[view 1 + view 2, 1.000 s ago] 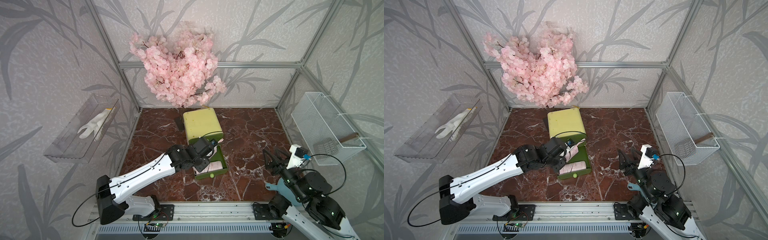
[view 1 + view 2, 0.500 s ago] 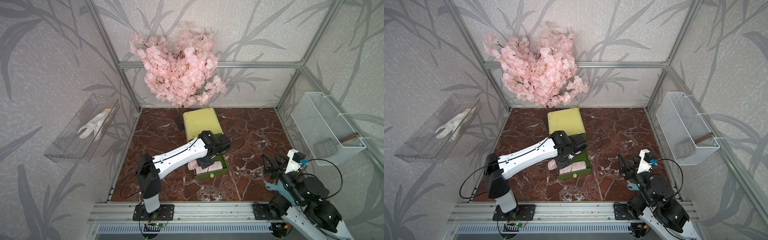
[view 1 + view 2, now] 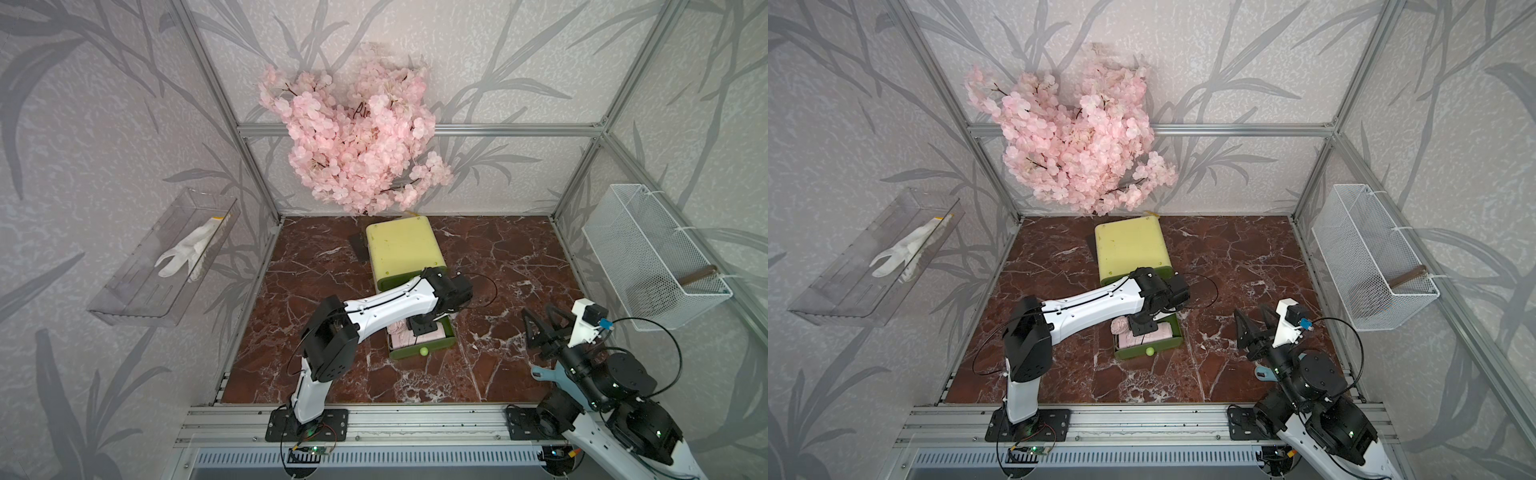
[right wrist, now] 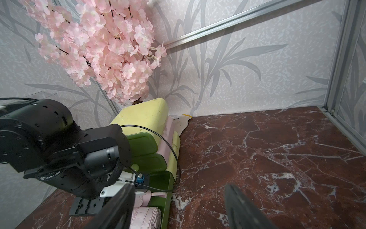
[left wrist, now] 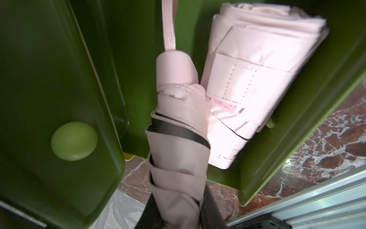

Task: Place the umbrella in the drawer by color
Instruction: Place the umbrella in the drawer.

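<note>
Left wrist view: left pincer [image 5: 181, 214], mostly hidden, clamps pink umbrella [image 5: 178, 148] over green drawer [image 5: 49, 79]; right pincer [image 4: 181, 208] gapes, empty.

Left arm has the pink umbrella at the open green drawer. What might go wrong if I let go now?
1. The held pink umbrella lies across the drawer side wall, its canopy end outside in a top view; released, it may tip onto the floor.
2. The stored umbrella fills much of the drawer; the new one may ride up and block closing.
</note>
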